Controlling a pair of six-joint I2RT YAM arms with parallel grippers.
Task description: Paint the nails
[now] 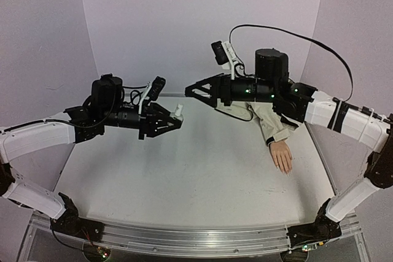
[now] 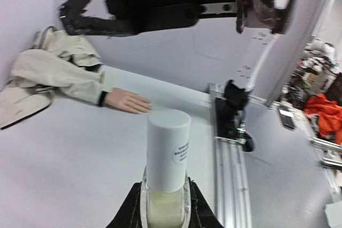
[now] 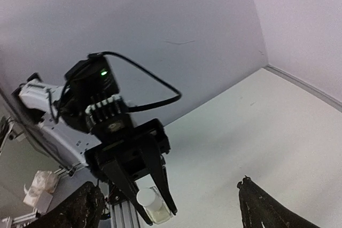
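My left gripper [image 1: 177, 119] is shut on a small glass bottle with a white cap [image 1: 178, 111] and holds it upright above the left half of the table. In the left wrist view the bottle [image 2: 168, 153] stands between my fingers [image 2: 132, 206]. My right gripper [image 1: 187, 90] is open and empty in the air, a little right of the bottle and pointing at it. In the right wrist view the bottle [image 3: 150, 201] shows between the left gripper's fingers. The peach mannequin hand [image 1: 282, 154] with its beige sleeve [image 1: 270, 124] lies flat at the right; it also shows in the left wrist view [image 2: 126, 101]. Its nails are too small to make out.
The beige jacket [image 2: 48, 70] is bunched at the back right under the right arm. A black cable [image 1: 295, 35] loops above that arm. An aluminium rail [image 1: 184, 237] runs along the near edge. Pale walls close in the back and both sides.
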